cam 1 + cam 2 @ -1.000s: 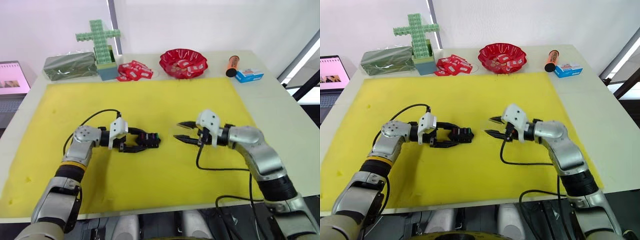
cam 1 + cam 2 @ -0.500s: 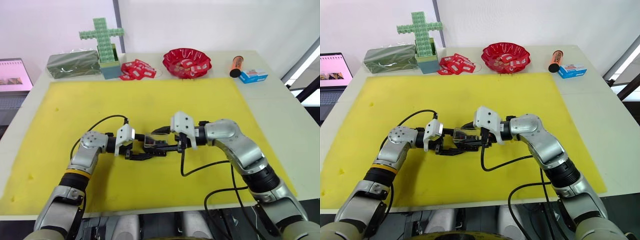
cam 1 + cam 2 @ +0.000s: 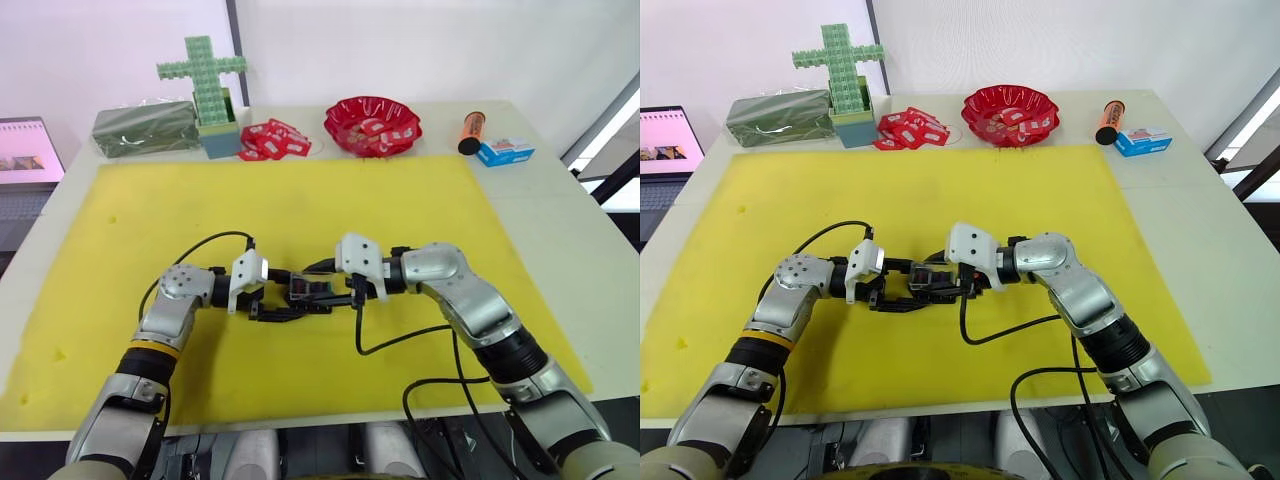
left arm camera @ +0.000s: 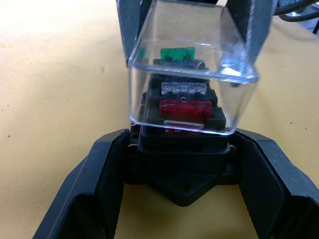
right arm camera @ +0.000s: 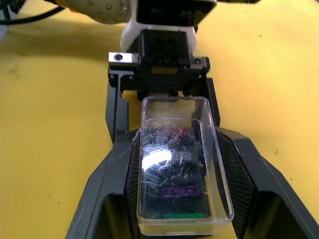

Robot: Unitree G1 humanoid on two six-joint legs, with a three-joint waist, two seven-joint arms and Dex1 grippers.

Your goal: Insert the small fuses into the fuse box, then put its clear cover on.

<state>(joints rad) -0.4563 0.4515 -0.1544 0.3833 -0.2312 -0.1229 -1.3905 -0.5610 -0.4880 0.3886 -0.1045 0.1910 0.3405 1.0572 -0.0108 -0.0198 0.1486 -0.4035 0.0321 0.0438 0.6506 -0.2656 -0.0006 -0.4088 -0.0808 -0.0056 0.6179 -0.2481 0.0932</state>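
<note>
Two grippers meeting, clear cover (image 5: pixel 179 164) between right fingers (image 5: pixel 238 172), over fuse box (image 4: pixel 182 149)

Mat (image 3: pixel 300 200) on table (image 3: pixel 560 230), covering most of it. Mid-mat, toward near edge: fuse box (image 4: pixel 182 144) between fingers of left gripper (image 3: pixel 290 300). Fuses in box slots, in row. Clear cover (image 4: pixel 192 55) over box top, tilted, between fingers of right gripper (image 3: pixel 325 290), which meets left gripper from right.

Behind mat, along table's far edge, left to right: wrapped block (image 3: pixel 142 129), brick cross (image 3: pixel 205 85), packets (image 3: pixel 272 140), bowl (image 3: pixel 370 125) with packets inside, tube (image 3: pixel 468 132), small carton (image 3: pixel 505 152). Laptop (image 3: pixel 28 155) off table's left side.
</note>
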